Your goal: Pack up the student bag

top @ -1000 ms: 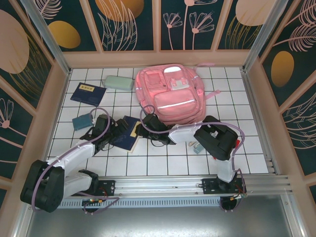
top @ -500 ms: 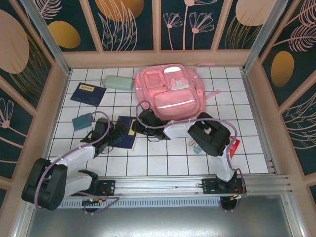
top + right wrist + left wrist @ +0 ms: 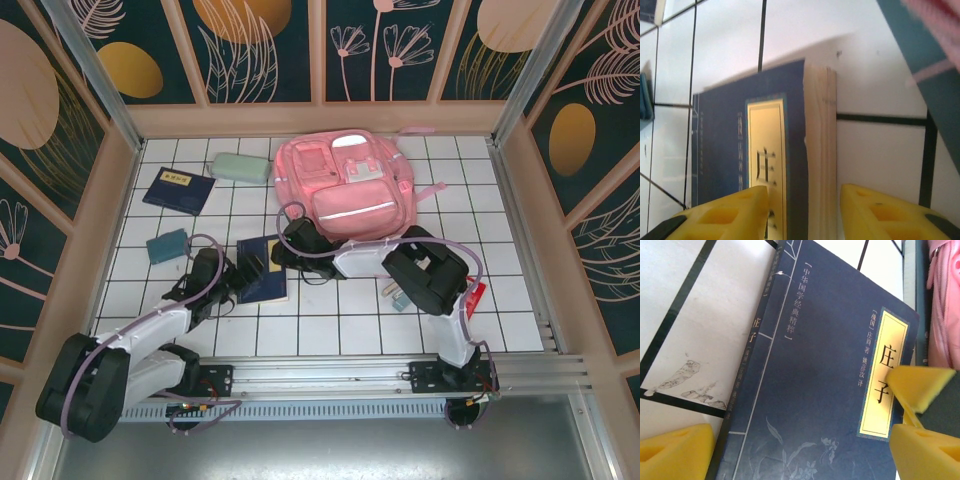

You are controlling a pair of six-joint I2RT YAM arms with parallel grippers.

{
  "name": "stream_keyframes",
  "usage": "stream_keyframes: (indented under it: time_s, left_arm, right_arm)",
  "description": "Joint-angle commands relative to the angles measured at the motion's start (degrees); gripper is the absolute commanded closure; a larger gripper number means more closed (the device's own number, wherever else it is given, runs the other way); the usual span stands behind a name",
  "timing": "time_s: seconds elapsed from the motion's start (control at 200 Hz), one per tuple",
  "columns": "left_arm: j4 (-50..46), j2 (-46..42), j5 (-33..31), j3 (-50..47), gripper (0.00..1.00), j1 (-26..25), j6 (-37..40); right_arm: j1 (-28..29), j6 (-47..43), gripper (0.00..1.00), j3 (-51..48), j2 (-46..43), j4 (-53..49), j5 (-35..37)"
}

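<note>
The student bag [image 3: 340, 195], pink, lies flat at the back of the tiled floor, its edge also visible [image 3: 942, 305]. In front of it lies a dark blue book [image 3: 265, 285] with a yellow title label [image 3: 883, 375]. My left gripper [image 3: 240, 272] is open and low over the book; its fingers [image 3: 675, 452] stand at the spine side and the far edge. My right gripper [image 3: 277, 252] reaches the book's [image 3: 725, 145] upper right corner. It is open, one finger over the cover, and a gap separates the other from the page edge [image 3: 821, 150].
A mint-green pencil case [image 3: 240, 166] and a second dark blue book [image 3: 178, 188] lie at the back left, with a teal box [image 3: 167, 245] on the left. A small item [image 3: 398, 297] lies beside the right arm. Wooden walls surround the floor.
My right gripper has shifted slightly at the book's corner and its jaws have narrowed. The book's raised page edge has come down flat. My left gripper has shifted slightly over the book.
</note>
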Motion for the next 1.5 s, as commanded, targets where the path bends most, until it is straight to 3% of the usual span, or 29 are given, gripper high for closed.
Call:
stream_keyframes:
  time_s: [0.0, 0.15, 0.36, 0.445, 0.616, 0.736, 0.866, 0.936, 1.076, 1.231, 1.496]
  left_arm:
    - [-4.33, 3.20, -0.42, 1.15, 0.11, -0.61, 2.70]
    - [-4.13, 5.87, -1.39, 0.73, 0.12, -0.61, 4.19]
    - [8.14, 7.26, 11.30, -1.50, 0.15, -0.61, 4.27]
    - [11.15, 5.09, 14.36, -1.82, 0.28, -0.61, 3.96]
    - [15.15, -1.66, 16.78, -3.14, 0.33, -0.61, 2.68]
    - [17.36, -3.07, 17.27, -3.68, 0.42, -0.61, 1.95]
    - [16.94, -1.24, 16.90, -2.90, 0.64, -0.61, 2.13]
    - [16.39, -0.69, 16.38, -2.56, 0.76, -0.61, 2.21]
    - [15.03, -1.92, 15.96, -1.34, 1.00, -0.61, 2.68]
    - [15.12, -5.68, 17.94, 0.59, 1.00, -0.56, 4.06]
    - [21.41, -7.88, 25.05, 1.98, 1.00, -0.58, 3.15]
  right_arm:
    - [1.81, 0.64, 0.60, -2.09, -1.67, -2.57, -1.02]
    - [2.71, 1.87, 0.67, -3.10, -0.91, -0.56, -1.05]
    - [2.64, 2.31, 0.76, -3.11, 0.61, 1.72, -2.92]
    - [2.53, 2.23, 0.77, -3.51, 0.13, 2.09, -2.75]
    - [2.02, 2.33, 0.77, -4.55, -0.70, 2.79, -2.72]
    - [1.85, 2.36, 0.77, -4.67, -0.85, 3.22, -2.96]
    - [1.75, 1.94, 0.75, -5.28, -2.20, 3.90, -3.11]
    - [1.58, 1.34, 0.72, -6.22, -4.16, 4.28, -2.48]
    - [0.43, -0.36, 0.55, -10.70, -10.68, 7.54, -2.07]
    - [-3.07, -1.48, 0.39, -18.32, -17.38, 17.06, -8.84]
    - [-9.40, -0.62, 0.30, -27.07, -22.46, 33.50, -25.56]
